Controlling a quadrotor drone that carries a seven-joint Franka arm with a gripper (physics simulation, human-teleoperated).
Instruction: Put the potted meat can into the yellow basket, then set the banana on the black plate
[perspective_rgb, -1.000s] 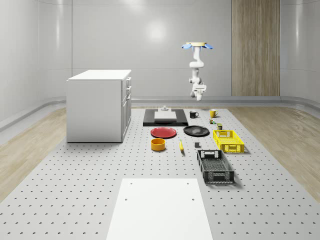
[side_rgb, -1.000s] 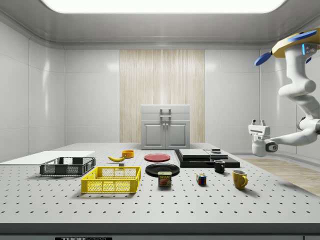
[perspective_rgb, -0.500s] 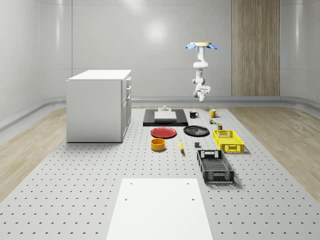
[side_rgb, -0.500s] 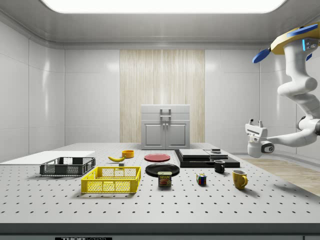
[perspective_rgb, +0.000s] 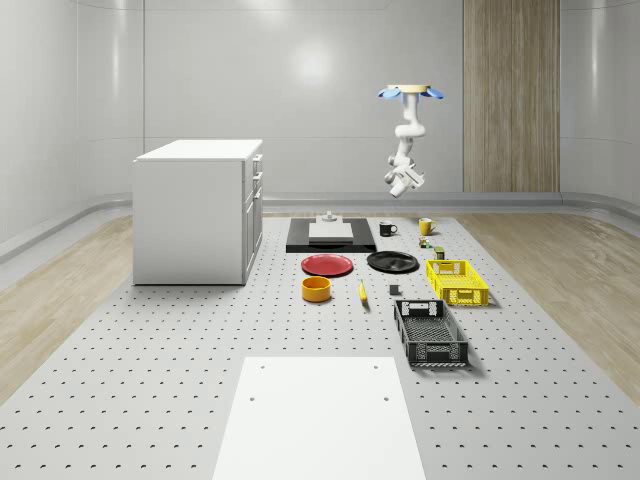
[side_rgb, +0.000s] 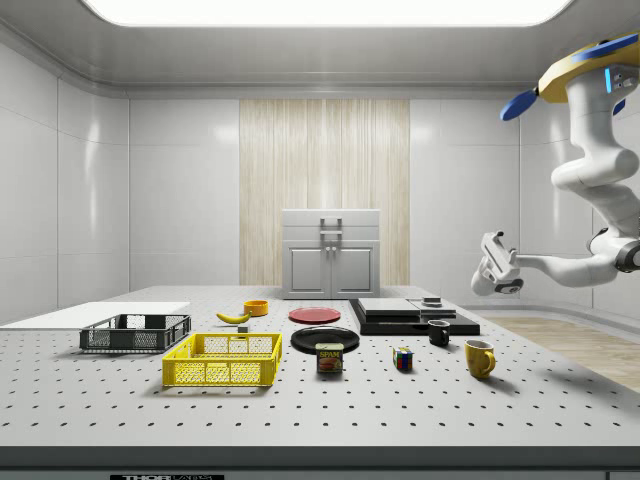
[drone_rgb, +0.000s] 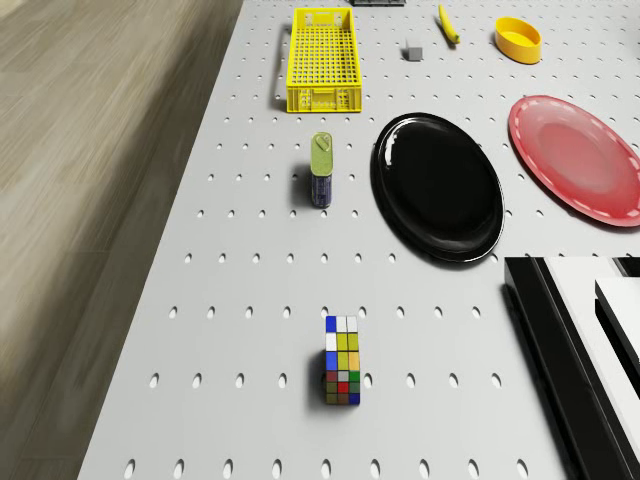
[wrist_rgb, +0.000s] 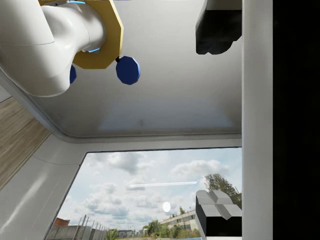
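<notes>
The drone hovers high over the table's far right part, seen near the ceiling in the side view. Its arm bends down and holds the gripper in the air, tilted upward. In the wrist view the gripper is open, its two dark fingertips wide apart and holding nothing. The potted meat can stands on the table between the yellow basket and a cube. The black plate lies beside the can. The banana lies farther off, also seen in the side view.
A Rubik's cube sits on the table below the drone. A red plate, a yellow bowl and a black slab are nearby. A black basket, a yellow mug, a black mug and a white cabinet also stand here.
The drone has drifted toward the whole-scene view's right. The gripper has tipped from pointing straight up to pointing up at a slant.
</notes>
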